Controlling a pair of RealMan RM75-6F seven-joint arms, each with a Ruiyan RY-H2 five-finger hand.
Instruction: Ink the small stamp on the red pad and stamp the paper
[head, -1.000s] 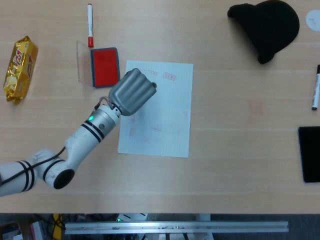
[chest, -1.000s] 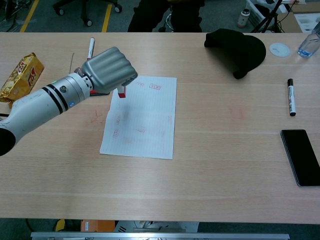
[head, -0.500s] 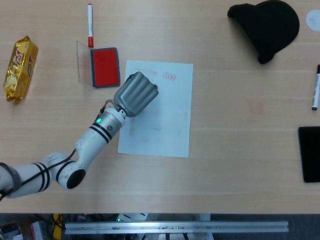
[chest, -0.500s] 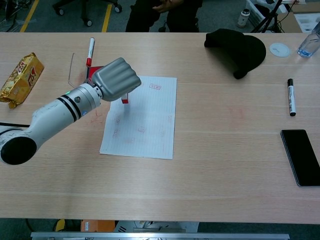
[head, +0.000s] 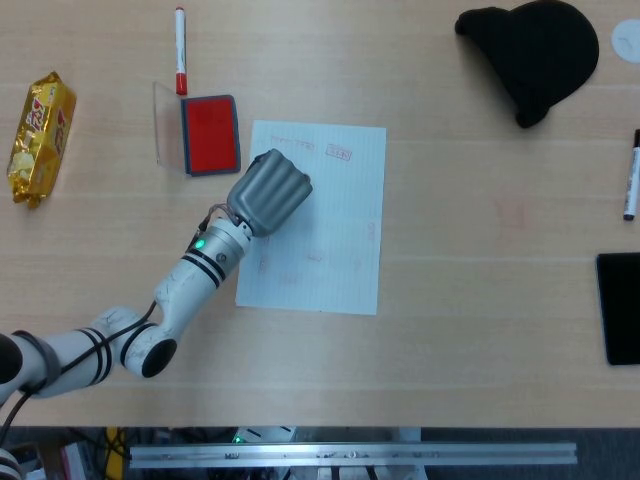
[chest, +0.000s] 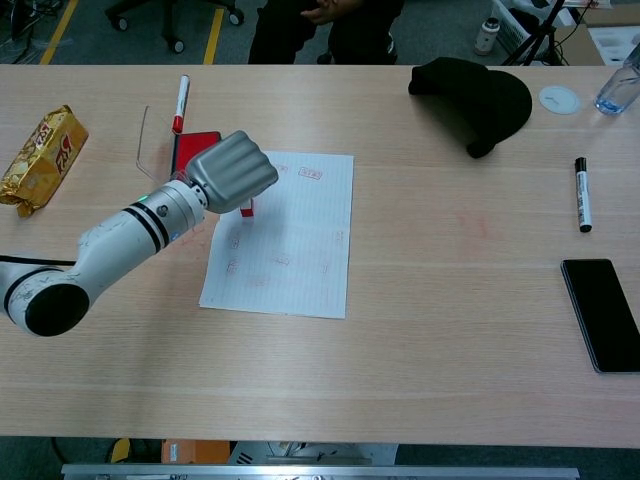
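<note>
1. The left hand (head: 268, 192) is over the upper left part of the paper (head: 330, 240), with its fingers curled tight into a fist around the small stamp (chest: 246, 208). In the chest view only the red lower end of the stamp shows under the fist, and it is on or just above the sheet; I cannot tell if it touches.
2. The right hand is not seen in either view.
3. The paper lies flat near the middle of the table (head: 450, 330). Its left edge is under the forearm, and its other three edges have bare wood around them. Some faint red marks are on the sheet, with one clearer mark near its top edge.
4. The red pad (head: 210, 134) lies open just beside the top left corner of the paper. Its clear lid (head: 158, 124) stands up on its left side. The pad is very near the hand, on the far left of it.
5. A red marker (head: 180, 50) lies behind the pad, and a gold snack bag (head: 40, 124) lies well apart at the left edge.
6. To the right of the paper is much open wood. Further right there are a black cap (head: 535, 55), a black marker (head: 632, 175) and a dark phone (head: 620, 305) at the right edge.
7. Nothing stands on the paper except the hand and the stamp.
</note>
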